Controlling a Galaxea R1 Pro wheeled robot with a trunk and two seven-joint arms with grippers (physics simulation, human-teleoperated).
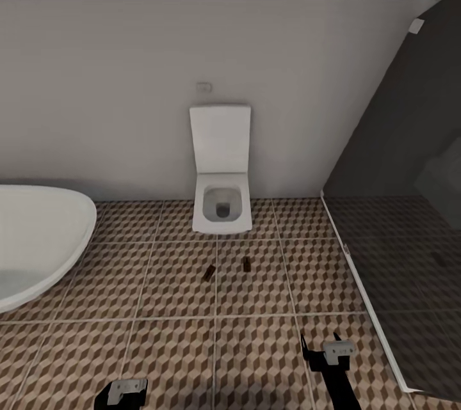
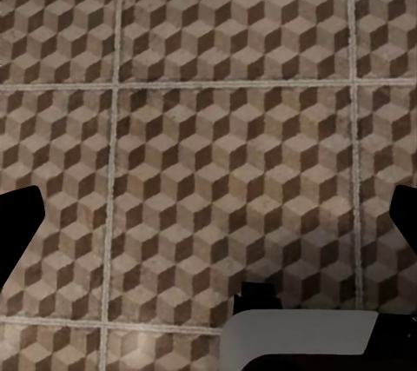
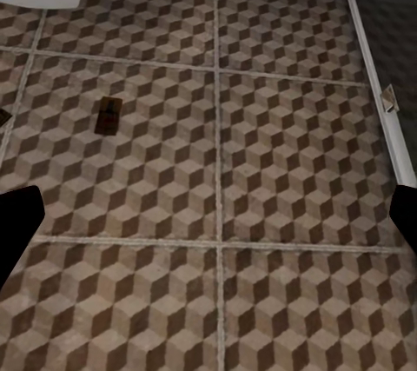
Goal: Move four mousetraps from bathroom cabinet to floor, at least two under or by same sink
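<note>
Beside toilet (image 1: pixel 221 170) (head view): two mousetraps (image 1: pixel 209 273)

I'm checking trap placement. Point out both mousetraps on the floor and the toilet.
Left mousetrap (image 1: pixel 209 273), head view, middle of its board.
Right mousetrap (image 1: pixel 246 263), head view, middle of its board.
Toilet (image 1: pixel 221 202), head view, bowl rim.

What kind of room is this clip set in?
A bathroom: a wall-hung toilet with its lid up, a white bathtub to the left, cube-patterned floor tiles, and a dark glass shower screen.
</note>
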